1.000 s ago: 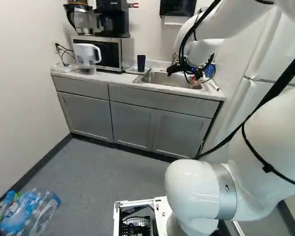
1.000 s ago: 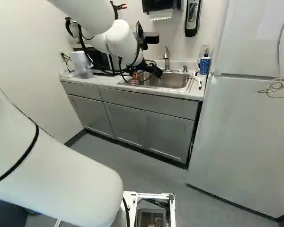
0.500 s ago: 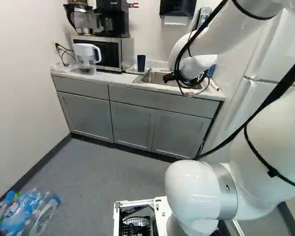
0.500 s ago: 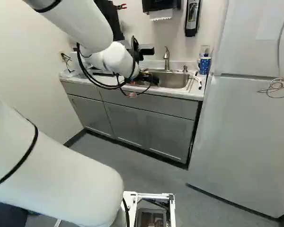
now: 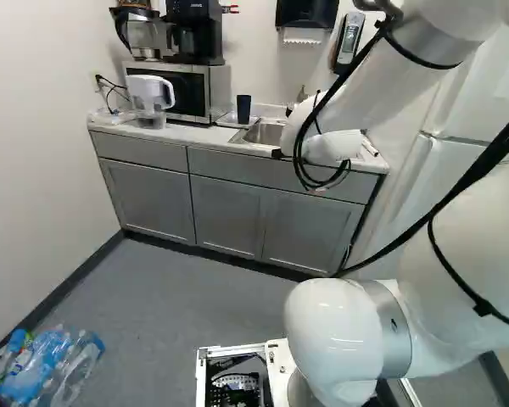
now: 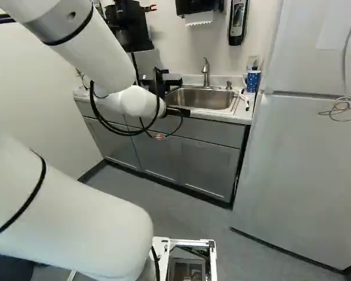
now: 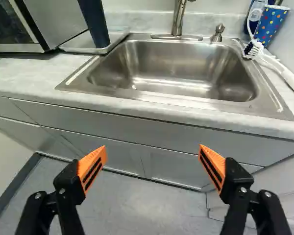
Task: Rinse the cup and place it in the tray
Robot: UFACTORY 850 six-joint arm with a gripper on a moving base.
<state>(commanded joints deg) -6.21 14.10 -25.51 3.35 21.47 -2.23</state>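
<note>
Plainly, the cup [image 7: 94,24] was in the tray [image 7: 108,48]: dark, upright, toward the bench's [image 7: 34,78] rear edge, between microwave [image 5: 219,91] and sink [image 7: 181,85]. Tool [image 6: 180,112] hung near the bench's front edge, on the near side of the sink. Wrist view showed the tool [image 7: 153,152] wide, its orange pads [image 7: 92,167] well apart, cabinets [image 7: 169,169] and floor [image 7: 122,205] beyond them. White arm [image 6: 99,52] reached in from the base.

Tap [image 7: 179,18] stood behind the basin, toward the rear edge; small pump [image 7: 218,33] beside it. Bench's rear right corner: blue spotted mug [image 7: 270,24]. Pale brush [image 7: 279,68], dark bristles, lay along the sink's right side, its head near the mug. Near the bench's left end, a clear pitcher [image 5: 147,95] with a white handle. Coffee maker [image 5: 195,32] sat on the microwave. Bottles [image 5: 47,365] lay bunched on the floor, near the left wall [image 5: 42,170].
</note>
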